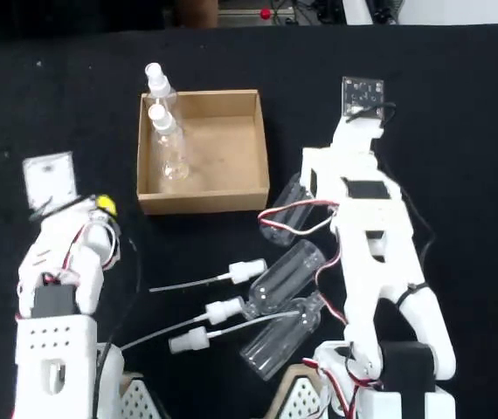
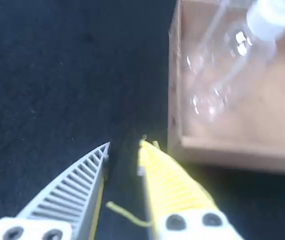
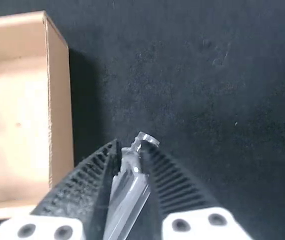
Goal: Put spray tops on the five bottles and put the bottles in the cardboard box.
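Where the left arm stands at the left of the black table, the left gripper points at the cloth near the front left corner of the cardboard box. Its grey and yellow fingers are slightly parted and grasp nothing.

The cardboard box sits at the table's centre, open side up. It contains two clear bottles, each fitted with a white spray top:
- The first capped bottle leans on the left wall, with its spray top above the rear left corner.
- The second capped bottle lies in front of the first, along the same wall.

Three loose tops lie on the cloth in front of the box, the upper two with their dip tubes running out to the left, the lower one with its tube running to the right:
- upper spray top
- middle spray top
- lower spray top

Two uncapped bottles lie on their sides just to the right of these tops. The middle bottle has its neck near the middle spray top. The lower bottle lies beside the lower two tops.

The right arm extends along the right side of the table. The right gripper is clamped on the held bottle, whose open neck projects past the dark fingertips. This bottle is just outside the box, beside the front right corner. Whether it rests on the cloth cannot be determined.
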Available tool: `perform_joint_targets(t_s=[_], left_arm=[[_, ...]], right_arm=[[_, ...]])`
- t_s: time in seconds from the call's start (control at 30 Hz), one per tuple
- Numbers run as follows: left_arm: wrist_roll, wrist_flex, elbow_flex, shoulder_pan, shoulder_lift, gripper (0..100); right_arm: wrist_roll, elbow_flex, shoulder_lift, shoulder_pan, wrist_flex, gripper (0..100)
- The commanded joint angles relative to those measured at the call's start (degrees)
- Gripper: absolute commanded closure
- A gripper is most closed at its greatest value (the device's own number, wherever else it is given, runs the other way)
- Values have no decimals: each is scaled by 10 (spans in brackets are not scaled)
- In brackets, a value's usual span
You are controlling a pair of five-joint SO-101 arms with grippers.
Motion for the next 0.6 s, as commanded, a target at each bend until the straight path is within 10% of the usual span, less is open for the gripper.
perform_joint_targets(t_s=[0.0,0.2,0.57], left_arm=[[55,-109,96,-37,-71,970],[85,-120,165,-82,-156,963],[84,-120,232,-79,-268,960]], right_arm=[[-2,-98,-36,-7,92,989],[30,-187,-33,-108,210,988],[18,-206,84,-267,117,988]])
